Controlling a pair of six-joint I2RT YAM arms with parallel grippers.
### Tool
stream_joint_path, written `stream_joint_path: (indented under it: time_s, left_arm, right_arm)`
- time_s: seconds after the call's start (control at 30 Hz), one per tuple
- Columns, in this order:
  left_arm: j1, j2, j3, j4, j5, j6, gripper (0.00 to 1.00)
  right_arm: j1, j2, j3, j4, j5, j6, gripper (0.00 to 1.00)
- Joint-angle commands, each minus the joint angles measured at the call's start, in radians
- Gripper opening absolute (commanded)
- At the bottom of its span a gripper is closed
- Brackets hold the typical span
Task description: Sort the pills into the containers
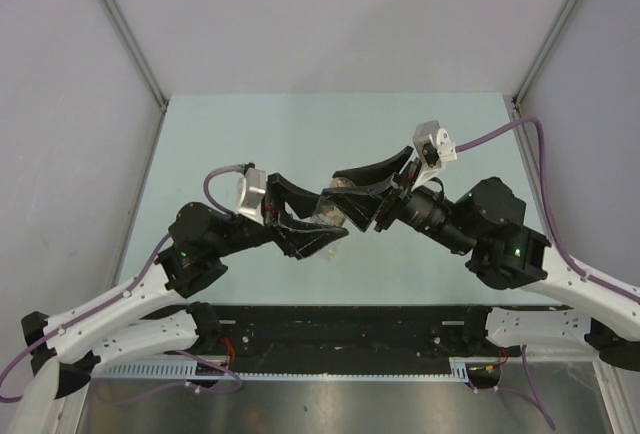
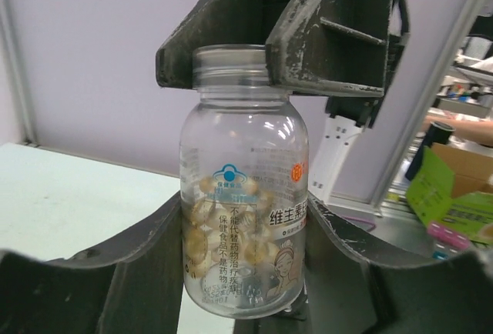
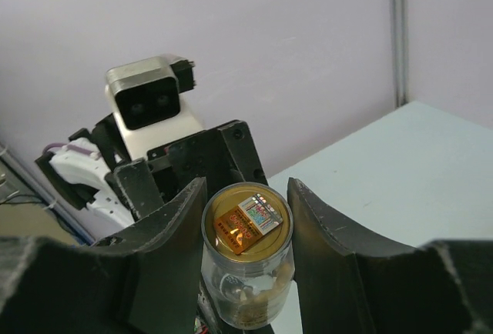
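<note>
One of the containers, a clear bottle (image 2: 245, 218) with a printed label, hangs above the table between both arms (image 1: 335, 209). Tan pills (image 2: 200, 226) lie piled inside it. My left gripper (image 2: 245, 207) is shut on the bottle's body, one finger on each side. My right gripper (image 3: 246, 195) is shut on the neck just under the gold foil-topped cap (image 3: 246, 222); its fingers (image 2: 323, 34) show around the cap in the left wrist view. From above, the left gripper (image 1: 310, 224) and right gripper (image 1: 365, 194) meet at mid-table. More pills (image 3: 246, 303) show through the glass below the cap.
The pale green table (image 1: 300, 134) stretches behind the arms, bounded by grey walls and metal posts (image 1: 120, 24). The left wrist camera housing (image 3: 146, 99) sits just behind the bottle. A green cardboard box (image 2: 454, 188) lies outside the cell.
</note>
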State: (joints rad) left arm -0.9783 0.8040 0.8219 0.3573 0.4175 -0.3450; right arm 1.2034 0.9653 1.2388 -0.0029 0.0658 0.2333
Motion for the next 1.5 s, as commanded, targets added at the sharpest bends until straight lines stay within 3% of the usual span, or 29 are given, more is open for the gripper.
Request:
stream_joint_path:
  time_s: [0.0, 0.47, 0.63, 1.03, 1.13, 1.2, 1.37, 1.47]
  left_arm:
    - [0.012, -0.005, 0.016, 0.123, -0.164, 0.072, 0.00]
    - [0.010, 0.057, 0.054, 0.095, -0.296, 0.247, 0.00]
    - [0.010, 0.069, 0.065, 0.095, -0.332, 0.270, 0.00]
    - [0.010, 0.035, 0.046, 0.094, -0.391, 0.287, 0.00]
    - [0.010, 0.027, 0.042, 0.094, -0.391, 0.282, 0.00]
    - [0.010, 0.027, 0.040, 0.095, -0.388, 0.281, 0.00]
    - [0.010, 0.023, 0.037, 0.095, -0.382, 0.268, 0.00]
    - [0.010, 0.024, 0.036, 0.094, -0.382, 0.268, 0.00]
  right_arm:
    - [0.030, 0.076, 0.004, -0.195, 0.106, 0.035, 0.00]
    - [0.097, 0.266, 0.175, -0.405, 0.502, 0.037, 0.00]
    - [0.139, 0.343, 0.276, -0.494, 0.672, 0.044, 0.00]
    - [0.222, 0.438, 0.370, -0.566, 0.917, 0.136, 0.00]
    - [0.238, 0.458, 0.392, -0.580, 0.940, 0.133, 0.04]
    - [0.243, 0.455, 0.386, -0.557, 0.922, 0.121, 0.13]
    - [0.271, 0.420, 0.346, -0.462, 0.833, 0.021, 0.44]
    - [0.291, 0.414, 0.344, -0.440, 0.830, -0.012, 0.53]
